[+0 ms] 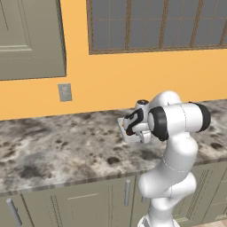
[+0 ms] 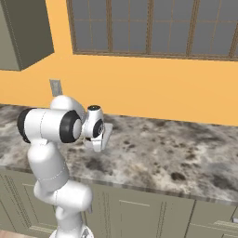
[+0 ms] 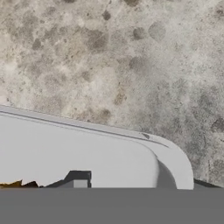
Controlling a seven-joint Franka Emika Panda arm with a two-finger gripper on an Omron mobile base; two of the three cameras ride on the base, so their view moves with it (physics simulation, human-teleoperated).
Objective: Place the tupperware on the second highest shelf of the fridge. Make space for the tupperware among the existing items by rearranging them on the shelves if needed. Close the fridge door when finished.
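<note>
Marbled counter (image 1: 53, 146) under tupperware (image 3: 78, 153) (window (image 1: 155, 24) behind)

**A rendered home kitchen**

The setting is a domestic kitchen. Beneath the hand runs a mottled grey-brown stone counter (image 1: 53, 146), carried on olive-beige base cabinets (image 1: 80, 204) with bar handles (image 1: 127, 192). Beyond the hand rises an orange wall (image 1: 133, 75) bearing a grey outlet plate (image 1: 64, 92) and a wood-framed, many-paned window (image 2: 153, 25). A matching wall cabinet (image 1: 29, 37) hangs above and to the hand's left.
</note>
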